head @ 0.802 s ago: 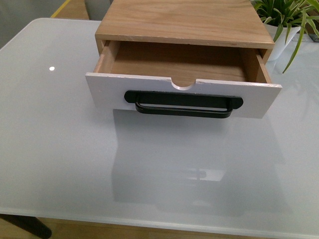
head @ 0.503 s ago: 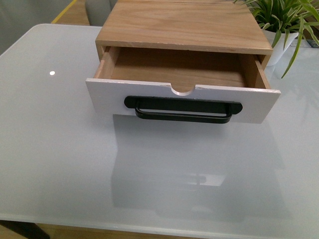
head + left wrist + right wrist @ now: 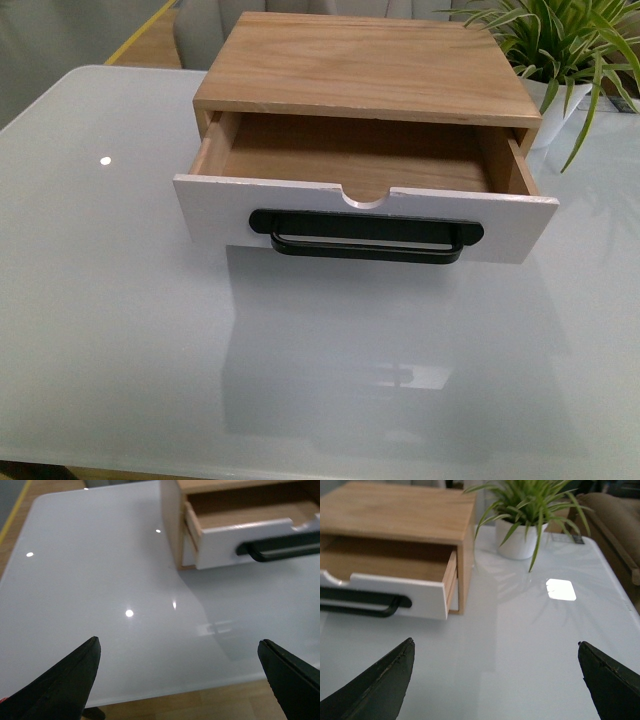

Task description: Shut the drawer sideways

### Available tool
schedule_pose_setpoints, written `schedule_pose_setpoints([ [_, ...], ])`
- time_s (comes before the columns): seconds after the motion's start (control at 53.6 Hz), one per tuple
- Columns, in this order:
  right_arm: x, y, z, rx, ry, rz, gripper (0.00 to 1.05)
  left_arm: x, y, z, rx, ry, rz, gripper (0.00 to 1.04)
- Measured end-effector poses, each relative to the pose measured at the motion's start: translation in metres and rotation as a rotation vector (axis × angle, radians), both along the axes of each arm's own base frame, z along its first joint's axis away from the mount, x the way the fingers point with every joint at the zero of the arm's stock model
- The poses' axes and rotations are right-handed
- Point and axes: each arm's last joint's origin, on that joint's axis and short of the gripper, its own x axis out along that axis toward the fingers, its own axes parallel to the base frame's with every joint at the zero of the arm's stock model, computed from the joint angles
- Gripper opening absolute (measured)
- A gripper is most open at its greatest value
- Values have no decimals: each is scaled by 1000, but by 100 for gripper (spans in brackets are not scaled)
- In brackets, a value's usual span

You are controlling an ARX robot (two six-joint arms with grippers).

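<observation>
The drawer [image 3: 220, 212] stands pulled out of a light wood cabinet [image 3: 365, 65] on a white glass table [image 3: 120, 330]. Its white front has a long black bar handle [image 3: 366, 236] and a half-round notch [image 3: 364, 196]; the wood interior is empty. It also shows in the left wrist view [image 3: 225, 542] and the right wrist view [image 3: 422, 595]. Neither arm shows in the front view. My left gripper [image 3: 177, 647] is open, well short of the drawer's left side, above the table's near edge. My right gripper [image 3: 495, 650] is open above the table, short of the drawer's right side.
A potted plant [image 3: 560, 50] in a white pot [image 3: 520, 540] stands at the back right beside the cabinet. A couch or chair [image 3: 615, 515] lies beyond the table's right edge. Wooden floor [image 3: 200, 705] shows below the table's near edge.
The front view has shifted: the cabinet and drawer sit slightly lower in the frame and more of the plant shows. The drawer stays open by the same amount.
</observation>
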Motion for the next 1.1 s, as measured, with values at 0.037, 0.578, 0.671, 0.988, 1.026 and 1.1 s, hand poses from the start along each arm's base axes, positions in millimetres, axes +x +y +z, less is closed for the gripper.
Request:
schedule_pose_setpoints([
  [0.037, 6, 0, 1, -34, 19, 30, 96, 4, -1, 0, 16, 2, -37, 96],
  [0.578, 136, 37, -18, -756, 236, 687, 96, 142, -45, -33, 317, -70, -708, 96],
  [0.671, 141, 45, -24, -810, 253, 757, 96, 149, -53, -34, 327, -83, -775, 96],
  [0.988, 156, 68, -42, -911, 266, 914, 96, 173, -83, -48, 356, -101, -953, 96],
  [1.026, 157, 71, -42, -916, 262, 927, 96, 176, -85, -50, 357, -100, -960, 96],
  [1.1, 160, 76, -43, -920, 253, 949, 96, 182, -89, -52, 362, -101, -973, 96],
])
